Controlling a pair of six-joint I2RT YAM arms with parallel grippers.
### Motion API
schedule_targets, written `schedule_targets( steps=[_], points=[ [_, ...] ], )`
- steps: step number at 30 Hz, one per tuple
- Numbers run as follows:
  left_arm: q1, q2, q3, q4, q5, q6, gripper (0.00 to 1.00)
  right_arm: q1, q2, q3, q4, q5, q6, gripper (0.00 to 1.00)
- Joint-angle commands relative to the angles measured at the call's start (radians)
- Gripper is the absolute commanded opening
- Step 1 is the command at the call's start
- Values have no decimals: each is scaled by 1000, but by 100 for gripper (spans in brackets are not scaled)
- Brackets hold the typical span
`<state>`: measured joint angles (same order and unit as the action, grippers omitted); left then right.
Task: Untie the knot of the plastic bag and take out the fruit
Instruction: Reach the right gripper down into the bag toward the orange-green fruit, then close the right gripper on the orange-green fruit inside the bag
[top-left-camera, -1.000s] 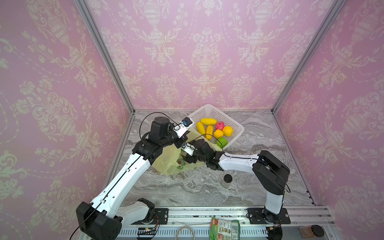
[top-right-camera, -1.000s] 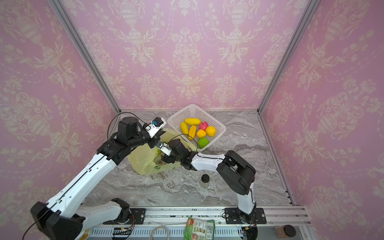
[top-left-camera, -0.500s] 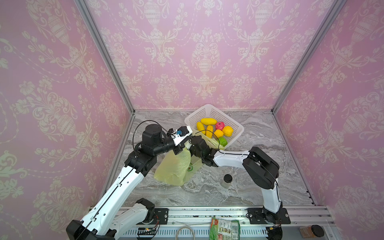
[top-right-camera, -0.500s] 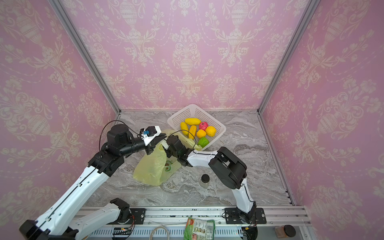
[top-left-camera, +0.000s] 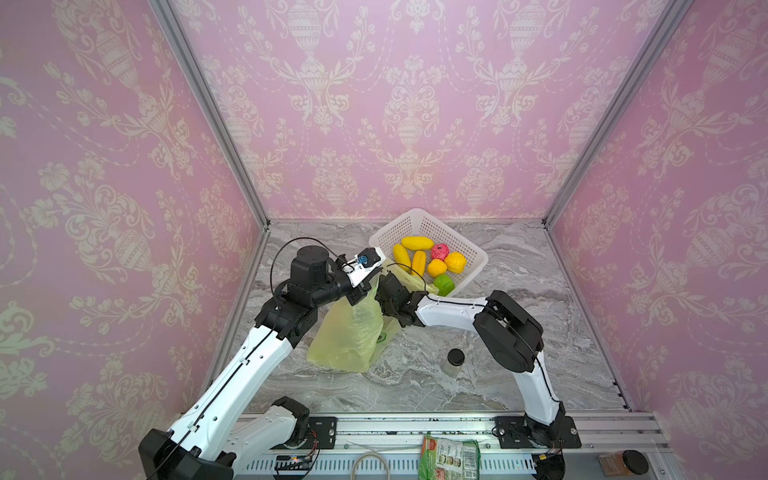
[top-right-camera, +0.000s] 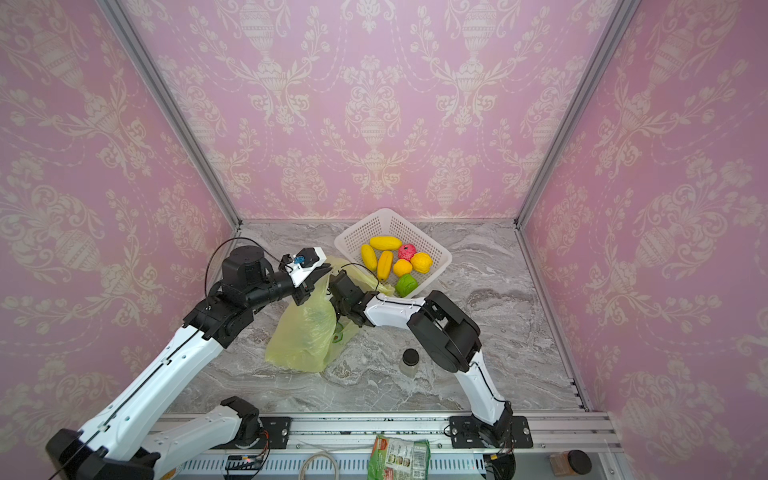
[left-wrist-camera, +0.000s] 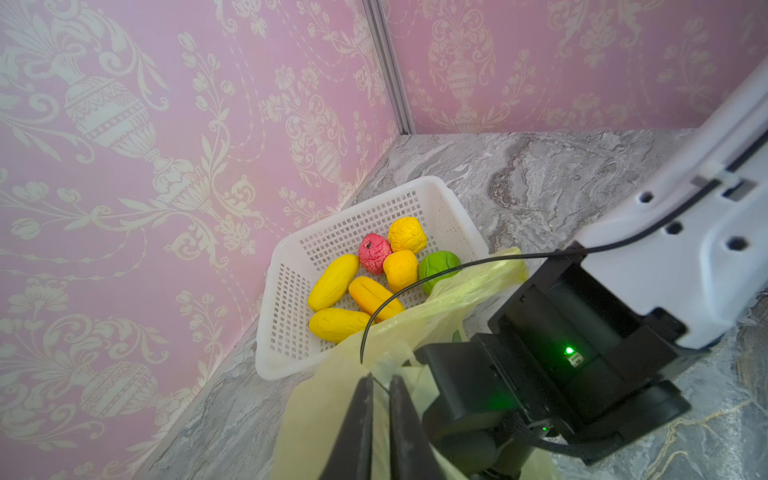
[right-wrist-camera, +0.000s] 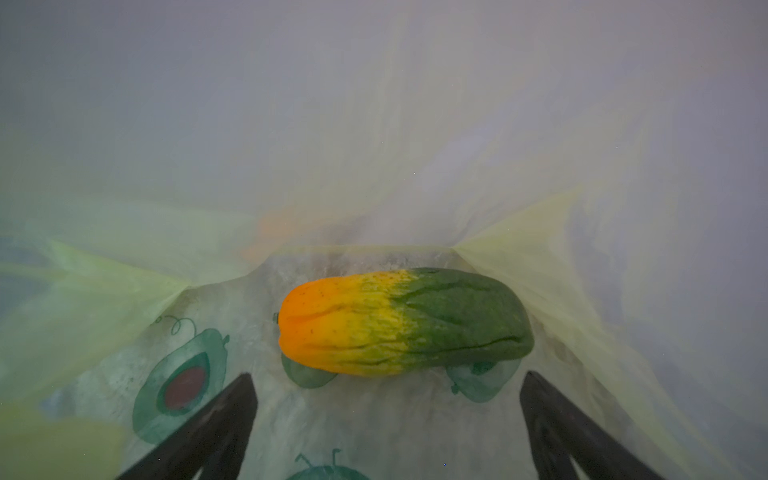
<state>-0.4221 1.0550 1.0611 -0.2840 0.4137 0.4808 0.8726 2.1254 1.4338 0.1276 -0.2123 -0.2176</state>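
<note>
The yellow-green plastic bag (top-left-camera: 349, 336) (top-right-camera: 305, 332) stands tented on the marble, its upper edge pulled up. My left gripper (left-wrist-camera: 380, 376) (top-left-camera: 368, 286) is shut on that edge, with thin film between its nearly closed fingers. My right gripper (right-wrist-camera: 388, 378) is open wide inside the bag, with nothing between its fingers. A green-orange oblong fruit (right-wrist-camera: 403, 320) lies on the bag's floor just ahead of them. Several more fruit (top-left-camera: 428, 259) (left-wrist-camera: 374, 274) sit in the white basket (top-left-camera: 399, 228) (left-wrist-camera: 266, 357). The knot is out of view.
A small jar with a black lid (top-left-camera: 455, 361) stands on the table in front of the right arm's elbow. A green snack packet (top-left-camera: 449, 457) and a brown jar (top-left-camera: 623, 463) lie on the front rail. The basket sits against the back wall.
The bag was already held up a second ago. My left gripper has kept its edge up, and its fingers have parted slightly. My right gripper has opened wider and pushed into the bag's mouth.
</note>
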Motion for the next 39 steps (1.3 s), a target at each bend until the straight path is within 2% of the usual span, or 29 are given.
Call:
schedule_targets(
  steps=[1,3,4,7,10,12,15,18,22,23,25,31,34,35,39],
  points=[
    [-4,12,131,-119,-99,-107,48,1,23,65,-64,38,-16,100],
    [-12,19,205,-198,-131,-222,67,-6,31,95,-88,77,2,100],
    [-11,25,245,-259,-130,-274,73,-9,29,100,-92,79,11,100],
    [-12,40,288,-400,-89,-351,80,-11,23,97,-91,75,21,100],
    [-19,86,300,-500,-78,-369,85,-8,15,93,-93,68,20,100],
    [-26,122,306,-542,-136,-363,99,-9,0,73,-74,64,29,100],
    [-26,185,299,-545,-221,-346,99,-9,-22,42,-43,41,35,100],
    [-27,244,322,-559,-227,-338,99,-9,-26,34,-36,39,41,100],
    [-30,245,286,-512,-252,-316,99,-9,-7,58,-52,37,40,100],
    [-30,243,283,-505,-264,-312,98,-9,0,66,-59,40,39,100],
    [-30,242,282,-495,-274,-304,84,-9,10,78,-68,48,35,100],
    [-29,248,304,-497,-250,-289,25,-23,21,89,-72,46,41,100],
    [-29,241,301,-479,-250,-286,3,-34,21,92,-78,38,48,100],
    [-29,240,301,-474,-251,-285,0,-35,21,92,-82,32,49,100],
    [-29,232,301,-442,-251,-274,0,-25,22,98,-98,2,31,100]
  ],
)
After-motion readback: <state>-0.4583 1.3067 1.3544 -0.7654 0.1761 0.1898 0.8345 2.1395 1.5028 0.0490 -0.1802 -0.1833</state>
